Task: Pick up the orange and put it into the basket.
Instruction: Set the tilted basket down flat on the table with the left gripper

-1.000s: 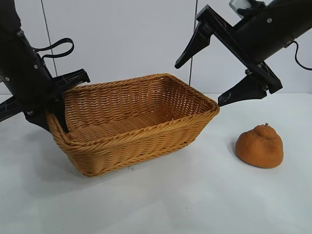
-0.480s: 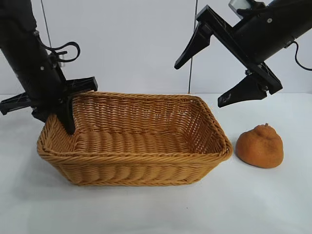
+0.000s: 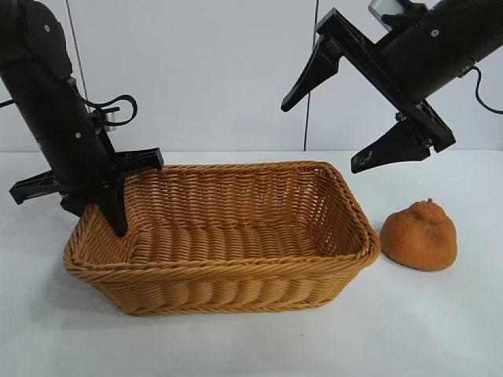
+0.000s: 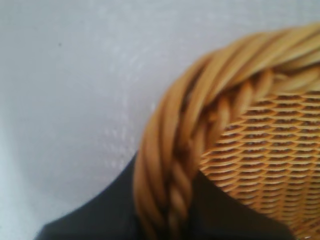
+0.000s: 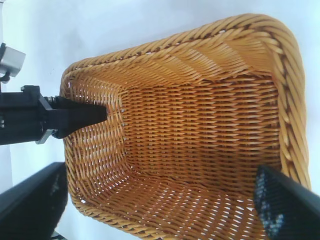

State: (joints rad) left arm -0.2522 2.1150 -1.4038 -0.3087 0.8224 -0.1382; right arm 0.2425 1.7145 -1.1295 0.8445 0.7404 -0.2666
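Basket (image 3: 228, 267): we see it flat on the white table (image 3: 251, 345), long side toward the exterior camera. A second ago its left end was lifted and the whole thing skewed; half a second ago it was already level.
Orange (image 3: 419, 236): on the table just right of the basket's right end, small gap between them, stem up. Same spot as in both earlier frames.
Left gripper (image 3: 100, 196): at the basket's left end, pointing steeply down, one finger inside the wall, the other outside. Left wrist view shows the braided rim (image 4: 175, 165) between dark fingers (image 4: 90, 220). It still pinches the rim.
Right gripper (image 3: 336, 118): above and behind the basket's right end, jaws spread wide, nothing in them. Unchanged versus earlier frames.
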